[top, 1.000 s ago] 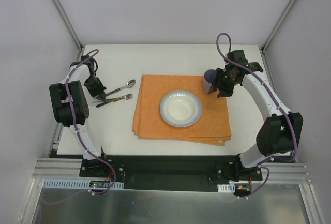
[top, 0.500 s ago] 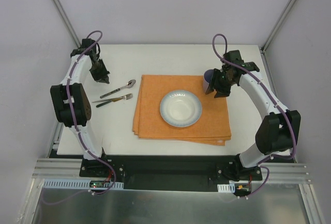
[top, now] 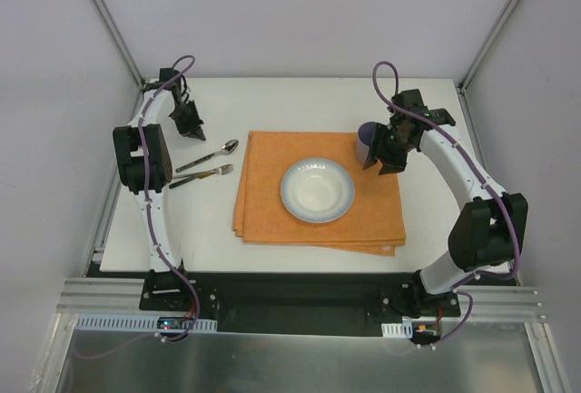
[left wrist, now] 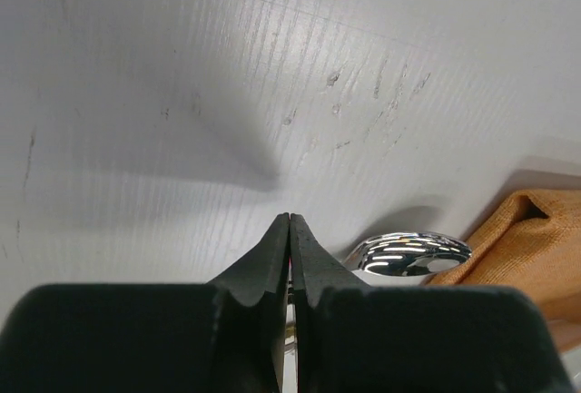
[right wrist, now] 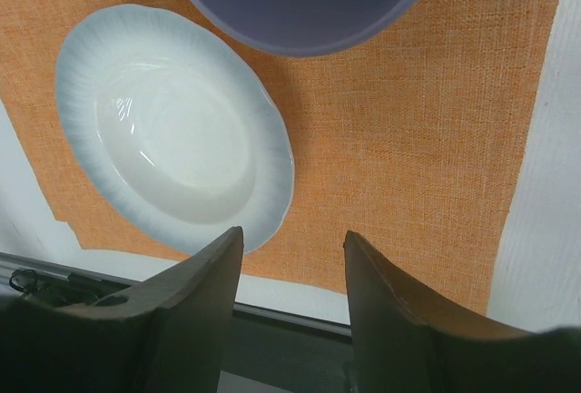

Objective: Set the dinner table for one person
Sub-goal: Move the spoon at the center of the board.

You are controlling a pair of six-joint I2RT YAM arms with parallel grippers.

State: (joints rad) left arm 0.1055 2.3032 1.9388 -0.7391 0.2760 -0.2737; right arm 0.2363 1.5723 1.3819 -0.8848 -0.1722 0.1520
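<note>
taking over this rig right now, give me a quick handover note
Left hand: shut, empty, above the large white tabletop, beyond the cutlery.
Right hand: open, empty, the purple cup just past its fingertips.
Layout: orange cloth placemat at centre, white blue-rimmed bowl on its middle, cup at its far right corner. Metal spoon and metal fork lie slanted on the table, left of the placemat.
Done: placemat, bowl, cup and cutlery are out.
Left: probably straighten the cutlery, then back both arms away.

Bright even light, soft shadow on dinner table (left wrist: 182,152), glare on spoon (left wrist: 408,255), cup (right wrist: 300,3) seemingly blurred
</note>
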